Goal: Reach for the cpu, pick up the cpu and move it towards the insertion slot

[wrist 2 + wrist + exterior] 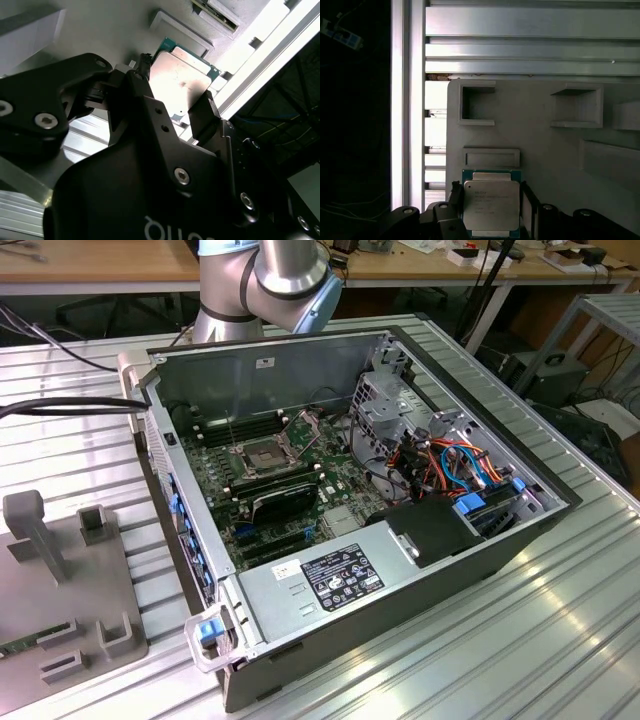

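the gripper (491, 199) had its jaws clamped, it seemed, on opposite edges of the cpu (491, 207), sparing its metal face; grey fixture plate (550, 165) lay beyond the jaws.

The exterior view is taken from off the arm, high and at a slant. It is set far enough back that the whole open computer case (380, 540) on the ribbed table (560, 640) is taken in, with the arm's base (265, 280) beyond the case. Both wrist views are set close behind the gripper (491, 192) (175, 95). The first is faced squarely past it onto the grey tray (545, 150) (125, 25); the second is aimed obliquely along the gripper's body. The cpu (491, 212) (182, 80) at the gripper, the tray under it and the table beyond are shared by both.
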Robot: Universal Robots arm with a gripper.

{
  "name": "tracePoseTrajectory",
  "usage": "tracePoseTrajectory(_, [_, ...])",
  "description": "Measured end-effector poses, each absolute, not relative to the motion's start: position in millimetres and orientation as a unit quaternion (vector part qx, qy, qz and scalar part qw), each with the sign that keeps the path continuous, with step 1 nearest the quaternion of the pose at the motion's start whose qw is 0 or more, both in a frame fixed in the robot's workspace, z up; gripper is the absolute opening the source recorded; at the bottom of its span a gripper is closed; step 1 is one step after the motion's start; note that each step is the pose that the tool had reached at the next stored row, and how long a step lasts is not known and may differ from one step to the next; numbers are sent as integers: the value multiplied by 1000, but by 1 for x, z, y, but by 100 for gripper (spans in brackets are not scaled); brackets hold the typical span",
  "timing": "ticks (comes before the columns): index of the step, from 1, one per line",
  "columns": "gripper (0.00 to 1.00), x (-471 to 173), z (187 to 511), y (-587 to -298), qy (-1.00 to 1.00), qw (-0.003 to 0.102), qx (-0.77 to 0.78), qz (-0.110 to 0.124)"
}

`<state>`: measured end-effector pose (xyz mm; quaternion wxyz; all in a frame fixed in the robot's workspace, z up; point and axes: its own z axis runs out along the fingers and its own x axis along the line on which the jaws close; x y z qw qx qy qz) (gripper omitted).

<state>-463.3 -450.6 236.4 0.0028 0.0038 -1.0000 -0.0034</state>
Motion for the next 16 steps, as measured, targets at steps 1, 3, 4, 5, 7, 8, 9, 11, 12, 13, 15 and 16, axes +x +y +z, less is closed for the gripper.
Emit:
tracePoseTrajectory(1, [55, -463, 237, -451, -1000, 3, 4, -3])
tracePoseTrajectory(3, [55, -463, 237, -451, -1000, 3, 4, -3])
tracePoseTrajectory(4, [55, -463, 237, -451, -1000, 3, 4, -3])
tracePoseTrajectory(5, [55, -463, 238, -451, -1000, 3, 4, -3])
tracePoseTrajectory(7, [55, -463, 238, -451, -1000, 3, 4, -3])
tracePoseTrajectory(8, [55, -463, 238, -451, -1000, 3, 4, -3])
tracePoseTrajectory(9, [55, -463, 238, -451, -1000, 3, 4, -3])
tracePoseTrajectory(11, [55, -463, 238, -451, -1000, 3, 4, -3])
tracePoseTrajectory(12, [55, -463, 239, -451, -1000, 3, 4, -3])
tracePoseTrajectory(13, [55, -463, 239, -451, -1000, 3, 4, -3])
tracePoseTrajectory(15, [55, -463, 240, -451, -1000, 3, 4, -3])
tracePoseTrajectory(16, [55, -463, 240, -451, -1000, 3, 4, -3])
